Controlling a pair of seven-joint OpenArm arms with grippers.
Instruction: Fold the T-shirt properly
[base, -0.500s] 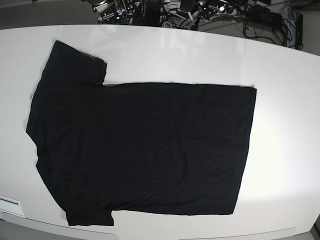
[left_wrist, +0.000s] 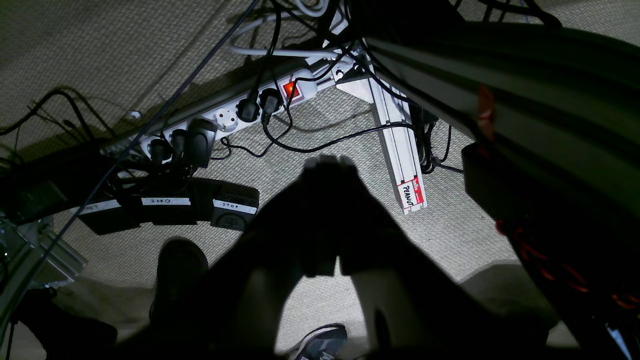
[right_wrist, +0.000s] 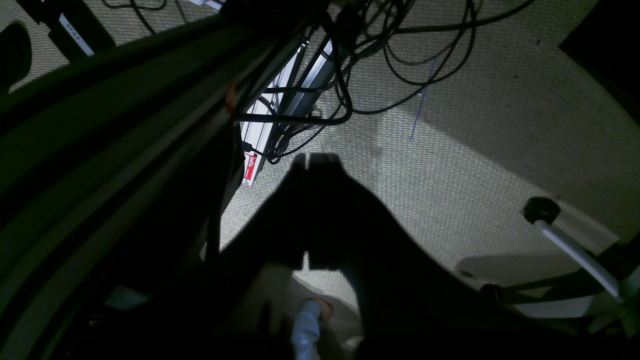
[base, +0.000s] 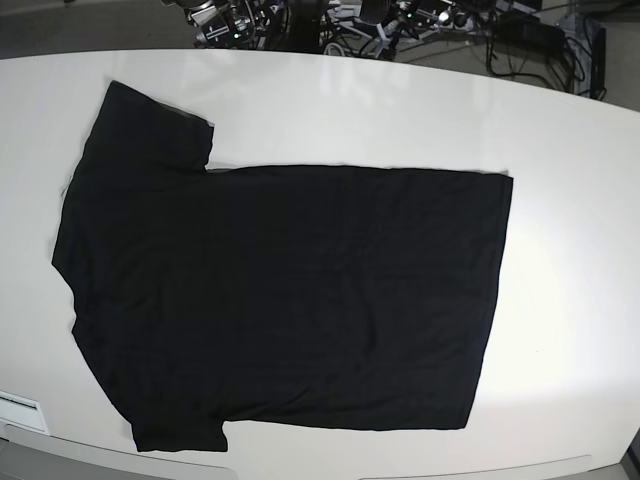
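Note:
The black T-shirt (base: 280, 290) lies spread flat on the white table (base: 570, 250), plain face up, collar end to the left and hem to the right. One sleeve points to the far left corner, the other to the near left edge. Neither gripper shows in the base view. In the left wrist view my left gripper (left_wrist: 327, 162) hangs over the carpeted floor with its fingers pressed together and nothing between them. In the right wrist view my right gripper (right_wrist: 312, 159) is likewise shut and empty above the floor, away from the shirt.
Under the table the wrist views show a power strip (left_wrist: 235, 112) with plugs, tangled cables (right_wrist: 350, 65), an aluminium table leg (left_wrist: 400, 150), labelled black boxes (left_wrist: 170, 205), shoes (left_wrist: 320, 342) and a chair base (right_wrist: 565, 240). Arm bases and cables stand beyond the table's far edge (base: 330, 25).

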